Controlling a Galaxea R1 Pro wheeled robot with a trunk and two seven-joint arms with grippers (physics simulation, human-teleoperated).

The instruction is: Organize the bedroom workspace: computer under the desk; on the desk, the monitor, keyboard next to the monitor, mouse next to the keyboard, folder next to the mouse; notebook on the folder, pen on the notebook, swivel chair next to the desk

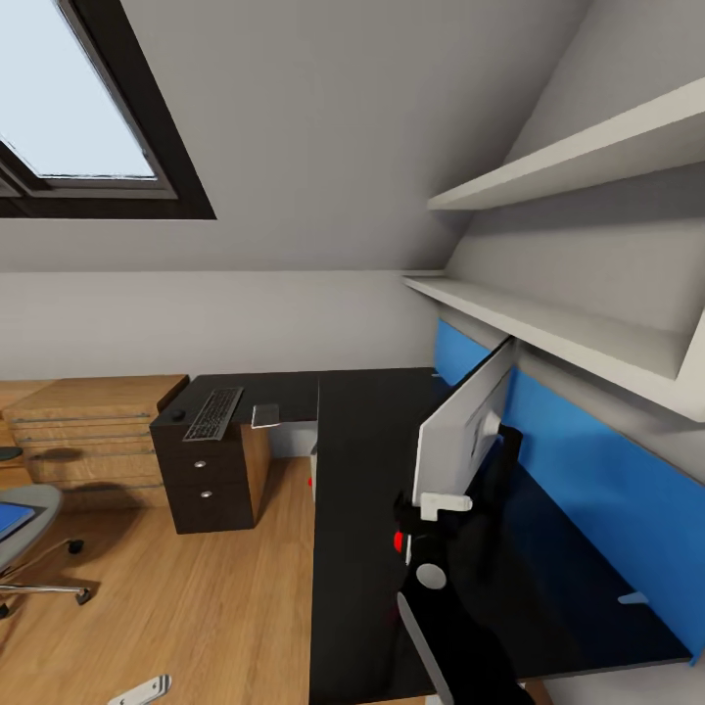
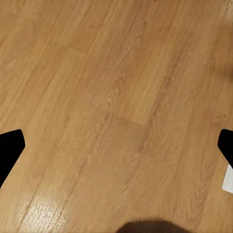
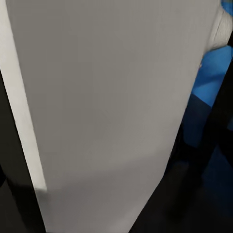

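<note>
**Monitor being set on the surface, tilted and not yet settled**

We judge the step in hand to be the monitor [image 1: 465, 436]: it is over the long wing of the black L-shaped surface [image 1: 367, 548], its white back toward us, leaning at a slant toward the blue wall panel [image 1: 587, 460]. Our right end effector [image 1: 431, 514] is at its lower edge, near the small white bracket. We cannot tell whether the jaws grip the monitor or merely stand beside it; the right wrist view gives a smooth, matte pale-grey slab close up and no clear fingers. The left end effector [image 2: 116, 150] hangs spread wide over bare wood plank floor [image 2: 107, 97], holding nothing.

The next move, as we read it, calls for bringing the screen upright and facing the room, with its base flat, before letting go.

The keyboard [image 1: 214, 413], slim with dark grey keys, lies on the short wing above the drawer unit [image 1: 206, 485] with its round silver knobs. A small rounded dark shape, likely the mouse [image 1: 177, 415], sits just beside it. The notebook [image 1: 265, 415], thin and grey, lies near. The swivel chair [image 1: 29, 534] stands well apart, the flat blue folder [image 1: 12, 516] on its grey seat.
</note>
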